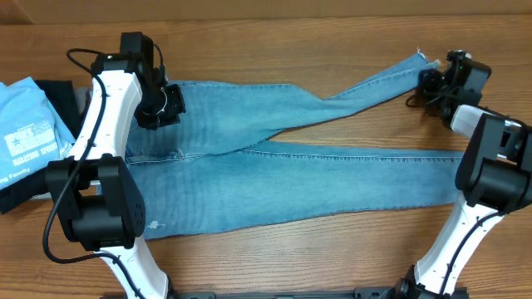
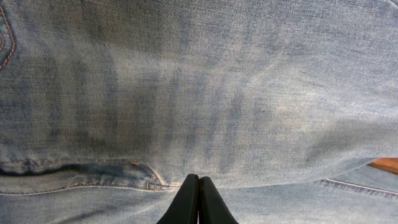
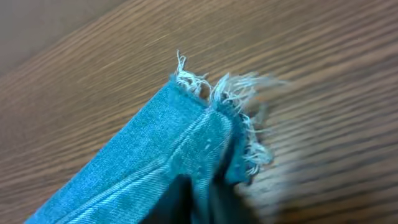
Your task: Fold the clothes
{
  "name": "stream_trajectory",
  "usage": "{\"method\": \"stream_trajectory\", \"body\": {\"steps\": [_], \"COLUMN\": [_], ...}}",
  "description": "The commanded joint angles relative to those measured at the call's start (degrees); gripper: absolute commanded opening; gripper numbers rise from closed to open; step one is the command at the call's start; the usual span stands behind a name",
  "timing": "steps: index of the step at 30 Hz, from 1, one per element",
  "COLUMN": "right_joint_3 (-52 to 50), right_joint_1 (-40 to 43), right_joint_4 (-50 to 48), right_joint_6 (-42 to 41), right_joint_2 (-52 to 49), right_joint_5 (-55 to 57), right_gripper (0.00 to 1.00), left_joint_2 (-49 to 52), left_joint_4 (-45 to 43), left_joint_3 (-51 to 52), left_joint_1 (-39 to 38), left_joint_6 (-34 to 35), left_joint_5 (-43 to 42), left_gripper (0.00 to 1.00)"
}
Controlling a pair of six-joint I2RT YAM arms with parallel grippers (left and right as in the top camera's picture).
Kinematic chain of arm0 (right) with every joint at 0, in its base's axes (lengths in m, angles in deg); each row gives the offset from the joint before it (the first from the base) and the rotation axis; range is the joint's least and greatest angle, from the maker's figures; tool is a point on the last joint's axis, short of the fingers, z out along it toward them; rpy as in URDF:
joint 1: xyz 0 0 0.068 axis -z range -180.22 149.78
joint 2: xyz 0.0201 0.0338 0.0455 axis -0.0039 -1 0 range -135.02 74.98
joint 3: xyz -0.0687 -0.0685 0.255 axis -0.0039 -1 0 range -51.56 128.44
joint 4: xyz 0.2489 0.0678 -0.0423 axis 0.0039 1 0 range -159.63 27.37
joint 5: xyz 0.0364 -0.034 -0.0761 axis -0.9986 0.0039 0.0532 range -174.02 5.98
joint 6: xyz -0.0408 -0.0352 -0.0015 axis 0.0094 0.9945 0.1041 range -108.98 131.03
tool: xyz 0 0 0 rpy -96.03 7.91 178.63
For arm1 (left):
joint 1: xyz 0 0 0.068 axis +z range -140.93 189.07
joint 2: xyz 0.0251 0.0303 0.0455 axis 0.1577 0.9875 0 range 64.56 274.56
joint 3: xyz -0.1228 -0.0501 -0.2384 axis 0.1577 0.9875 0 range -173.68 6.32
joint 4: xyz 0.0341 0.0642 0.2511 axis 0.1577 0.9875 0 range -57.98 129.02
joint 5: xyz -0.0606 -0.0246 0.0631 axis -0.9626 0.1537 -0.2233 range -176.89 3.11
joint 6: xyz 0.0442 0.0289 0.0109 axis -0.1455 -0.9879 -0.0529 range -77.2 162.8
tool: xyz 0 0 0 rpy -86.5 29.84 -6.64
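Observation:
The light-wash jeans lie across the wooden table, waist at the left and legs running right. One leg lies straight; the other angles up to the far right. My left gripper is at the waist's far edge. In the left wrist view its jaws are shut, holding nothing, above the denim beside a pocket seam. My right gripper is at the end of the angled leg. In the right wrist view its fingers are closing on the frayed ankle hem, just above the wood.
A light blue T-shirt with white print lies at the left edge, with a dark folded garment behind it. Bare wooden table lies beyond the jeans. Both arm bases stand at the near edge.

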Motion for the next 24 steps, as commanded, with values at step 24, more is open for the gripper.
{"method": "stream_trajectory", "body": {"steps": [24], "right_joint_3": [0.15], "right_joint_1": [1.53], "right_joint_4": [42.21], "right_joint_6": [-4.44], "right_joint_2": [28.85], "right_joint_5": [27.21], "right_gripper": [0.05], "left_joint_2": [-1.14], "left_joint_4": [-0.83], "left_joint_3": [-1.27], "left_joint_1": [-0.37], "left_joint_6": [-1.62], "left_joint_5": [2.12], "left_gripper": [0.04]}}
